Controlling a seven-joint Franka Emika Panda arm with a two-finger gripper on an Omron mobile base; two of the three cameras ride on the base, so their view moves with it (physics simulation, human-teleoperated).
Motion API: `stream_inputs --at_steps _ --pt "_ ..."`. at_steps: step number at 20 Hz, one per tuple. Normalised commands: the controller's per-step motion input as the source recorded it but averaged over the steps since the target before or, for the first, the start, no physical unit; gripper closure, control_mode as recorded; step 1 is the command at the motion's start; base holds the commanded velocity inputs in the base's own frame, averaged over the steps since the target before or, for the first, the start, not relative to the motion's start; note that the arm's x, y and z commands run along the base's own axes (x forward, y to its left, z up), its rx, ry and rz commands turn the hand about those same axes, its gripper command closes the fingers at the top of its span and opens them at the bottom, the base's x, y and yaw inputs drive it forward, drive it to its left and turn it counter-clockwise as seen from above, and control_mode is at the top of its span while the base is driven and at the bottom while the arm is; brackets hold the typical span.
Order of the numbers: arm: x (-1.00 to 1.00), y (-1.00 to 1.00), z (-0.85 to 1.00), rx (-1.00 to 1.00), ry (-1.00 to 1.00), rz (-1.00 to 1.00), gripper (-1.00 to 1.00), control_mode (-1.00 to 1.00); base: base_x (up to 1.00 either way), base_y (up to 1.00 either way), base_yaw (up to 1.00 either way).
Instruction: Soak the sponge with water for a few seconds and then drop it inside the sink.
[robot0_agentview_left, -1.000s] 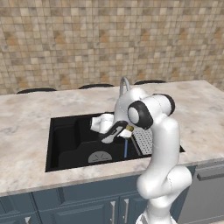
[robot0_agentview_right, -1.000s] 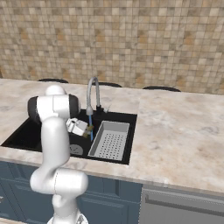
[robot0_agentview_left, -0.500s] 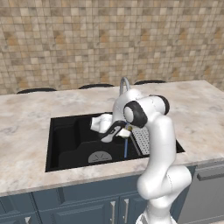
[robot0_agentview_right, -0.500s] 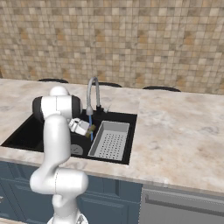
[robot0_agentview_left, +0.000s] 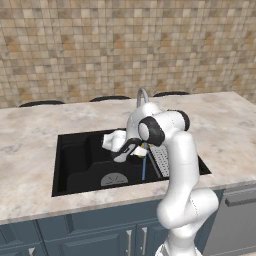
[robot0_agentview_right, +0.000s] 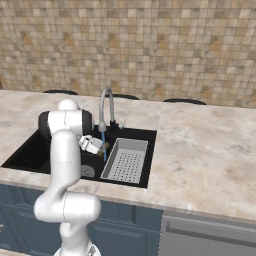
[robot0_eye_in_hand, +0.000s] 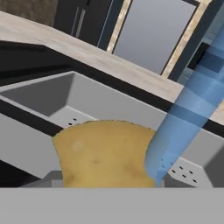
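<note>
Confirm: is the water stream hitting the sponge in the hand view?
Yes, the water ends against the right side of the sponge.

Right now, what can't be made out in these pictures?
- Gripper fingertips: left base view, too small; hand view, cut off at the bottom.
- Sponge lower edge: hand view, cut off.
- Sink floor near the arm: right base view, hidden by the arm.
</note>
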Motion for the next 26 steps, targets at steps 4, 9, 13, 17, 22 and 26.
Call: stream_inputs --at_steps 4,9,13,17,22,26 --pt "-0.06 0.0 0.0 0.0 0.0 0.0 1.0 -1.0 0.0 0.0 0.0" --pt "-0.35 -0.09 0.0 0.0 0.0 0.0 1.0 -1.0 0.0 0.0 0.0" --pt "-0.08 -0.01 0.0 0.0 0.0 0.0 1.0 -1.0 0.0 0.0 0.0" --pt "0.0 0.0 0.0 0.0 0.0 0.0 1.0 -1.0 0.0 0.0 0.0" --pt "0.0 0.0 0.0 0.0 0.0 0.0 1.0 -1.0 0.0 0.0 0.0" --pt "-0.05 0.06 0.0 0.07 -0.05 0.0 1.0 -1.0 0.0 0.0 0.0"
